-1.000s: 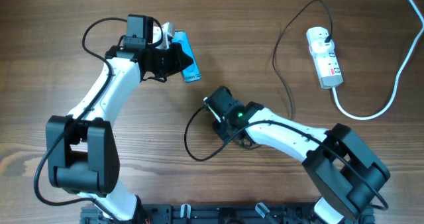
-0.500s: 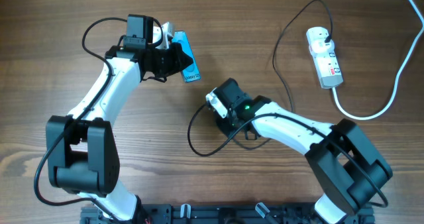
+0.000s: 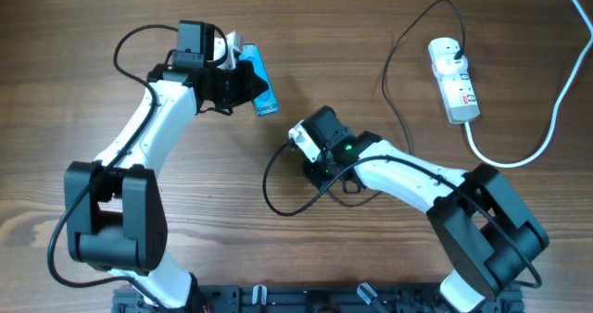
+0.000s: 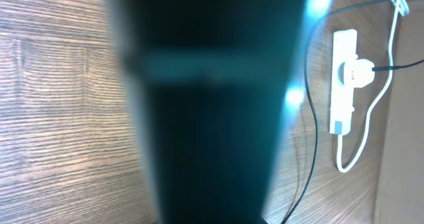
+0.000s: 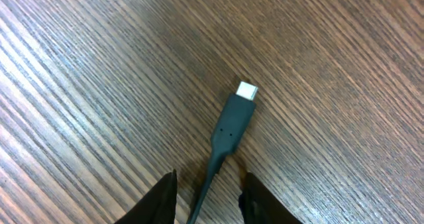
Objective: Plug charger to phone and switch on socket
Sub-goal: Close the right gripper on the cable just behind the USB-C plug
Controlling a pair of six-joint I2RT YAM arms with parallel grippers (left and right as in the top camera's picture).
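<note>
Left gripper (image 3: 245, 80): closed on the phone (image 3: 262, 81), holding it by the middle of one long side; the black fingers cover part of its middle.
Phone: at the far left-centre of the table (image 3: 83, 81), seen from overhead as a narrow slanted teal strip, so tilted rather than flat; its near end points toward the middle of the table; in the left wrist view it is a dark blur with a teal glow that fills most of the view.
Right gripper (image 5: 209, 179): jaws partly open and low over the wood, one finger on each side of the charger (image 5: 232, 121); wood shows between the cable and the left finger, so the cable is not pinched.
Charger: the plug tip lies flat on the table just ahead of the right fingers, with its pale metal end pointing away from them; behind the gripper the cable makes a loose loop toward the near edge; further right it runs up the table in a long curve to the white adapter (image 3: 445, 49).
Socket (image 3: 454, 80): at the far right, lying lengthwise away from the robot, with the adapter seated at its far end; the thick white cord (image 3: 547, 118) leaves its near end and swings toward the right edge.
Open room: bare wood lies between the near end of the phone and the plug tip; a wider bare stretch lies between the right arm and the socket, crossed only by the black cable.
Edges: the socket and cord are close to the right side of the table; the phone is well in from the left side.
</note>
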